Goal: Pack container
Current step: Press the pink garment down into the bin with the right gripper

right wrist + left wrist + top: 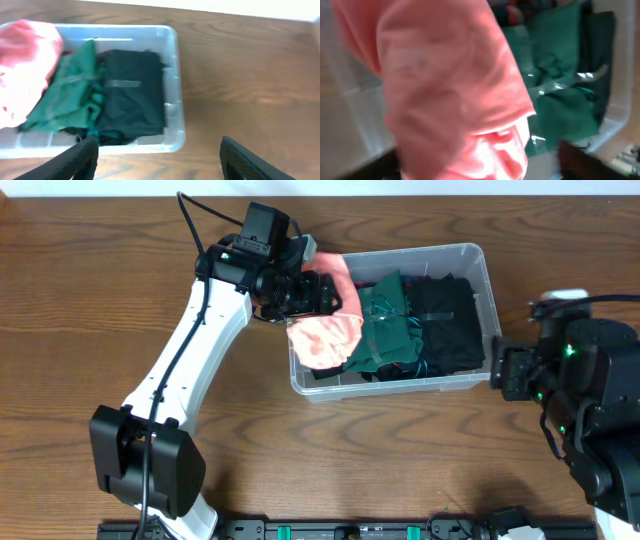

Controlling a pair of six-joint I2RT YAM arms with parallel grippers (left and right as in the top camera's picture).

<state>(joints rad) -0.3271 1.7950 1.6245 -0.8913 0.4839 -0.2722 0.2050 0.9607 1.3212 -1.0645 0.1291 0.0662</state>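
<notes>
The container (480, 262) is a clear plastic bin on the wooden table, holding a green cloth (385, 320) and a black cloth (445, 325). A pink cloth (325, 332) hangs over the bin's left end, right under my left gripper (325, 292). In the left wrist view the pink cloth (450, 85) covers the left and middle of the frame, blurred, between two dark fingers that stand wide apart (477, 165). My right gripper (160, 162) is open and empty, just off the bin's near right corner (172, 135). The right wrist view shows the pink (25, 65), green (70, 95) and black (132, 95) cloths.
Bare wooden table (90, 300) surrounds the bin. The right arm's body (590, 390) stands to the right of the bin. A black rail (340, 530) runs along the table's front edge.
</notes>
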